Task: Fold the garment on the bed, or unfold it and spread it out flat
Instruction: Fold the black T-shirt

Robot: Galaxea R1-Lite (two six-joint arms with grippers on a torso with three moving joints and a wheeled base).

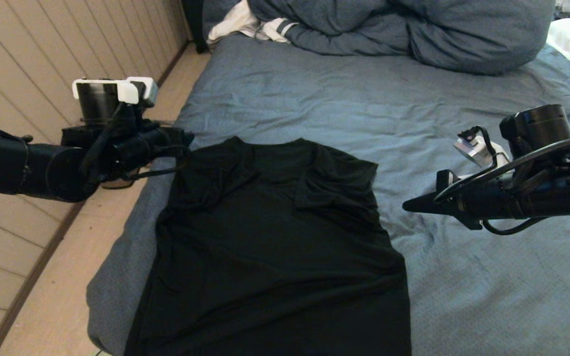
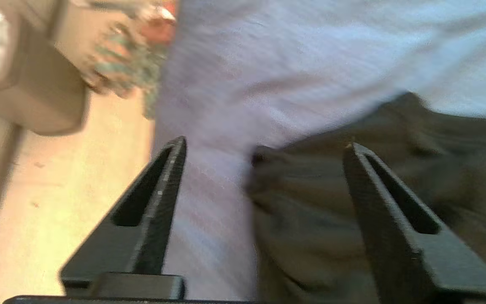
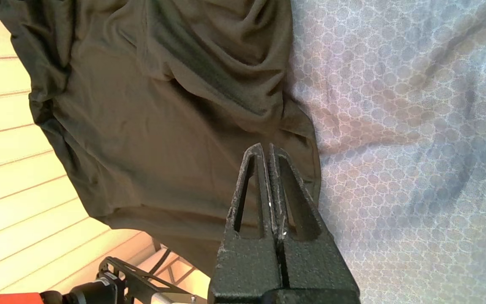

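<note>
The black T-shirt (image 1: 275,247) lies plain side up on the near left part of the bed (image 1: 488,296), sleeves folded inward. The left pincer (image 1: 182,143) hangs at its left shoulder with fingers spread wide, holding nothing. The right pincer (image 1: 411,206) hovers beside the shirt's right edge, pressed together and empty. Farther back sit a blue duvet (image 1: 413,29) and white striped clothing (image 1: 255,24). Only the right wrist view shows the sheet's honeycomb pattern.
</note>
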